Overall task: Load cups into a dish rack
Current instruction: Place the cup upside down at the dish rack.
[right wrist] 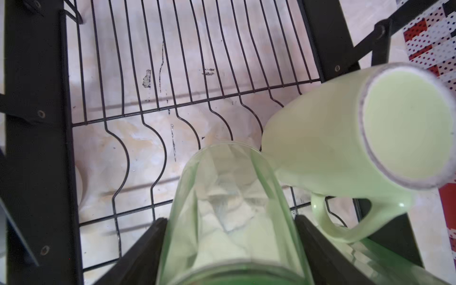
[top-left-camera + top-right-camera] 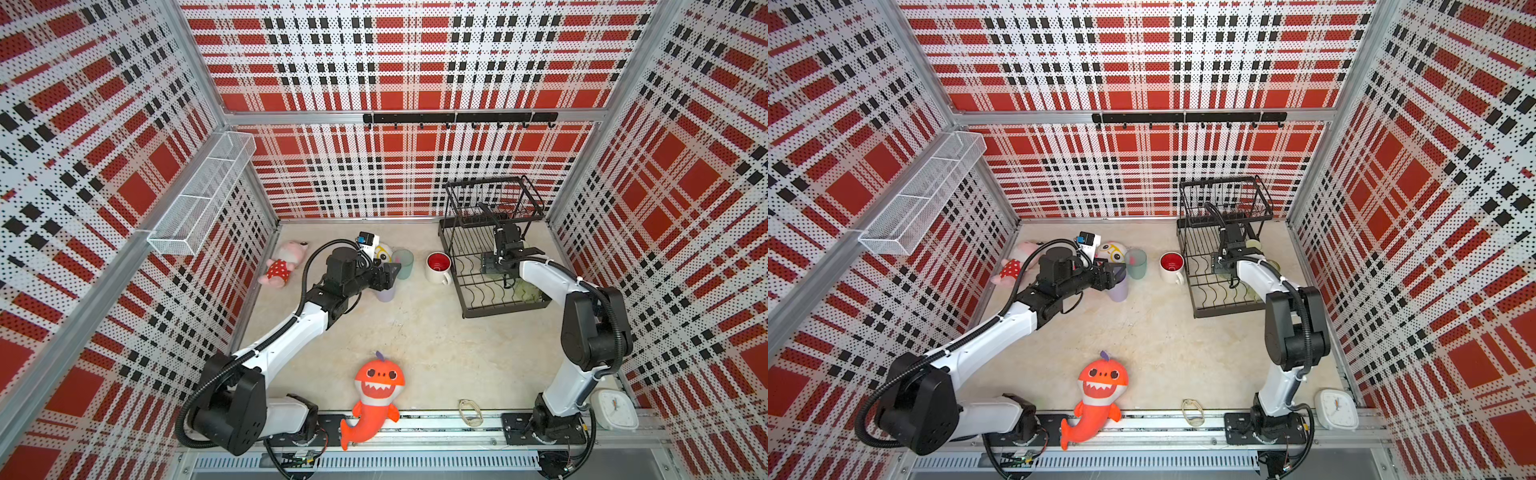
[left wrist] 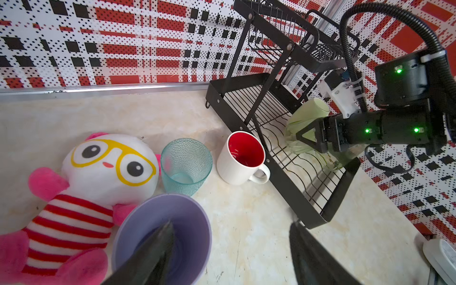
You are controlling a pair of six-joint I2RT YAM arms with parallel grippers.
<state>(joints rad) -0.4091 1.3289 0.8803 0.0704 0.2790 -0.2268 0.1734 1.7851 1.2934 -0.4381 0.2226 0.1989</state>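
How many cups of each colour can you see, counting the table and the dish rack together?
Translucent green tumbler: 2
Pale-green mug: 1
White red-lined mug: 1
Teal cup: 1
Lavender cup: 1
Total: 6

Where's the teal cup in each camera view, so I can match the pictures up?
Top views: in both, the teal cup stands near the table's back, between the left arm and the white mug.
Left wrist: mid-picture, upright, between the glasses plush and the white mug.
Right wrist: not in it.
Shared landmark: the black dish rack.
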